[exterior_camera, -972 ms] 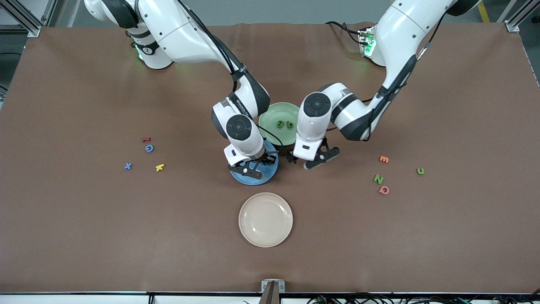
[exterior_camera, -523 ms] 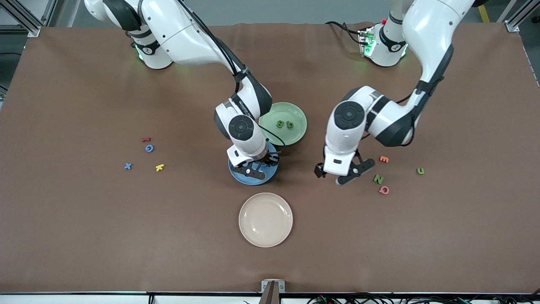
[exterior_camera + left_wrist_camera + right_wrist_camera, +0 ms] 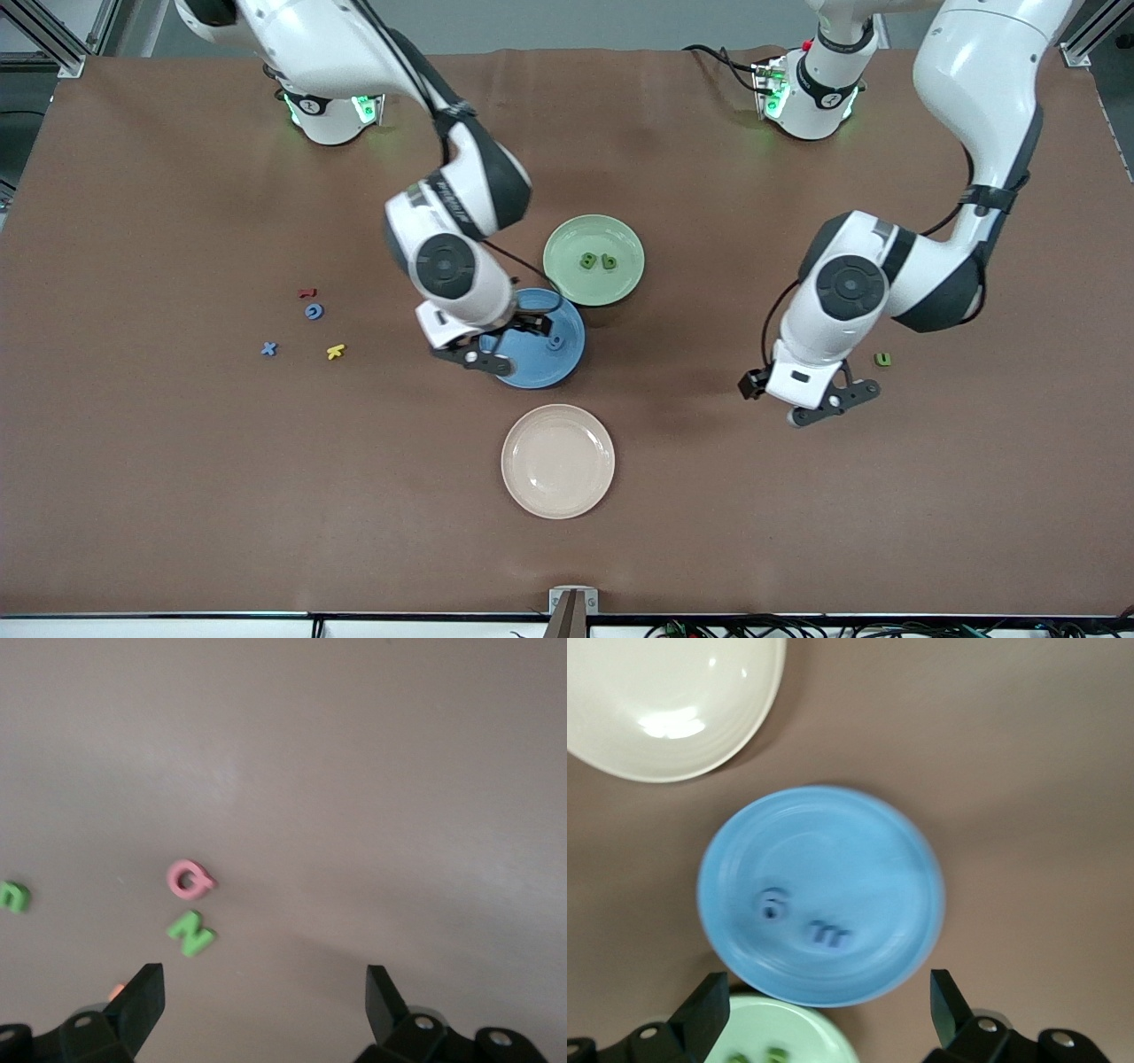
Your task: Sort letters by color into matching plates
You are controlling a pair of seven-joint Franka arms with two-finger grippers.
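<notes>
Sorting looks about half done: the blue plate (image 3: 556,363) holds two blue letters (image 3: 799,920) and the green plate (image 3: 594,232) two green letters (image 3: 598,261). Two blue ones (image 3: 292,330) wait at nine o'clock, the green N (image 3: 190,933) and U (image 3: 882,359) at three. The right gripper (image 3: 487,344) over the blue plate's rim and the left gripper (image 3: 811,399) over the N both have fingers spread wide, empty.

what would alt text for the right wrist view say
The open right gripper hangs above a blue plate holding two blue letters. Part of a cream plate and an edge of the green plate with green letters also show, on the brown table.
</notes>
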